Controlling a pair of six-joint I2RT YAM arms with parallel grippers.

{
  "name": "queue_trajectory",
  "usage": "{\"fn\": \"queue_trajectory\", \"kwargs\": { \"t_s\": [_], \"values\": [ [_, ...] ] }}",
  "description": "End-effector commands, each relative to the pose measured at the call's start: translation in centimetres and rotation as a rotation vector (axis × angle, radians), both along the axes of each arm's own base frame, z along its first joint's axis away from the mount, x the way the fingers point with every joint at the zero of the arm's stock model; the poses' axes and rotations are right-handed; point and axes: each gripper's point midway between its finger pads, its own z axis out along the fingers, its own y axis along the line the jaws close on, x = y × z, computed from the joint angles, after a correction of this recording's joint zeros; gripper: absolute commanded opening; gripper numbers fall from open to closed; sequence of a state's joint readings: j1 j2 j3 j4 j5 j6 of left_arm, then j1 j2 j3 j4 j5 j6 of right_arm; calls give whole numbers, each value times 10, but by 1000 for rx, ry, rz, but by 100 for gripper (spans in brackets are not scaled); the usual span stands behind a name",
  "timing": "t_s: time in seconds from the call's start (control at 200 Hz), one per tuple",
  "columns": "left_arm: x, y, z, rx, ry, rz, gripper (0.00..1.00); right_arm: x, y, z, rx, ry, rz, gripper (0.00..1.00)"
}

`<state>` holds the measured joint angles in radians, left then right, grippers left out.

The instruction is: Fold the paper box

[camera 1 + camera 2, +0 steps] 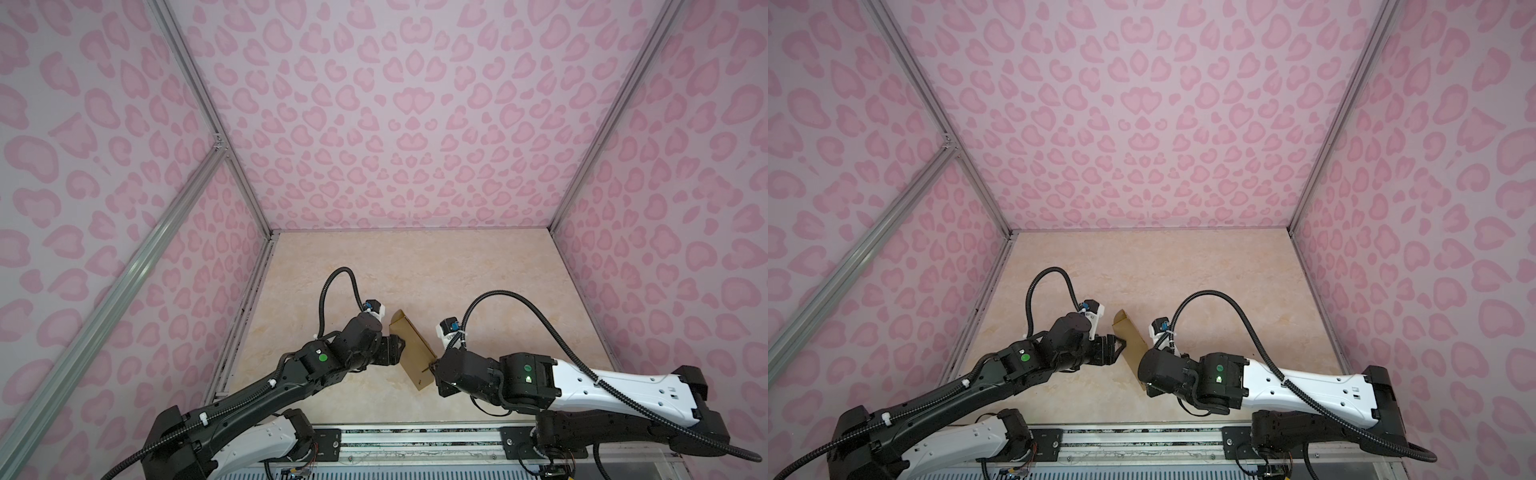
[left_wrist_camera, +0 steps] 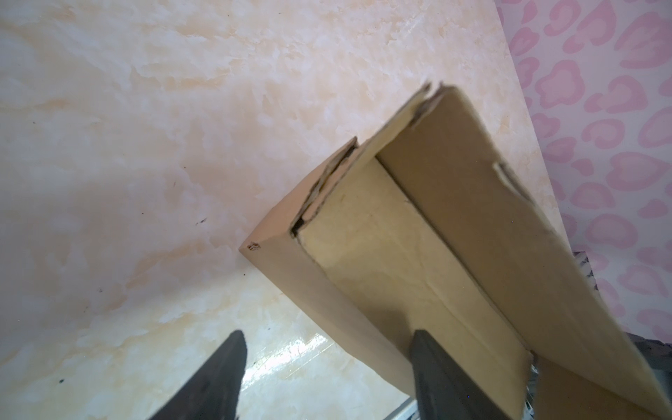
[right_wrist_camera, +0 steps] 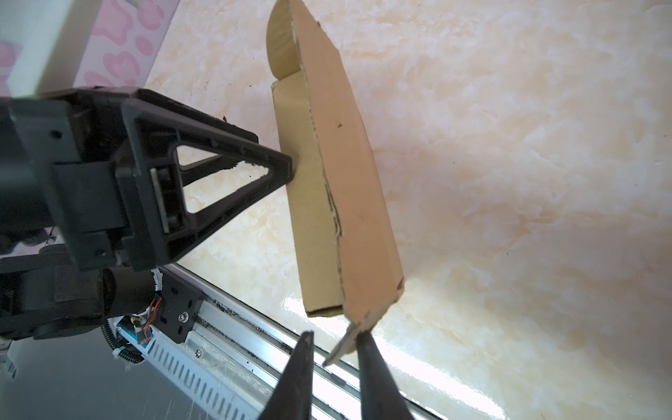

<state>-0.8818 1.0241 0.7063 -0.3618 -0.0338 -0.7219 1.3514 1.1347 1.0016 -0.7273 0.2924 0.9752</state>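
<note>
The paper box [image 1: 411,349] [image 1: 1130,343] is a brown, partly folded cardboard piece that stands on edge on the table between my two grippers. My left gripper [image 1: 397,347] [image 2: 327,332] is open wide. One of its fingers [image 2: 432,367] presses on an inner panel of the box [image 2: 382,254], and the other hangs over the bare table. In the right wrist view that fingertip [image 3: 285,169] touches the box's side [image 3: 349,174]. My right gripper [image 1: 434,368] [image 3: 336,334] is at the box's near corner. Its jaws stand narrowly apart around a small tab [image 3: 345,343] that touches one finger only.
The beige marble-look table [image 1: 457,282] is walled in by pink patterned panels [image 1: 374,124] at the back and both sides. An aluminium rail [image 1: 415,436] with the arm bases runs along the near edge, in front of the box.
</note>
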Motion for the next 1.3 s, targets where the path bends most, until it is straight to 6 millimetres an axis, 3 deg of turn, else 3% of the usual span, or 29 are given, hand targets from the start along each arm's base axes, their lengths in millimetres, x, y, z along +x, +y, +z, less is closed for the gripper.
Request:
{"fn": "queue_trajectory", "kwargs": {
  "t_s": [0.0, 0.655, 1.295],
  "values": [
    [-2, 4, -9, 25, 17, 9, 73, 2, 2, 2, 1, -2, -2, 23],
    [-11, 7, -21, 27, 39, 7, 73, 7, 8, -2, 1, 17, -4, 13],
    [-13, 3, -26, 35, 47, -2, 73, 14, 4, 7, 49, 11, -36, 6]
  ]
}}
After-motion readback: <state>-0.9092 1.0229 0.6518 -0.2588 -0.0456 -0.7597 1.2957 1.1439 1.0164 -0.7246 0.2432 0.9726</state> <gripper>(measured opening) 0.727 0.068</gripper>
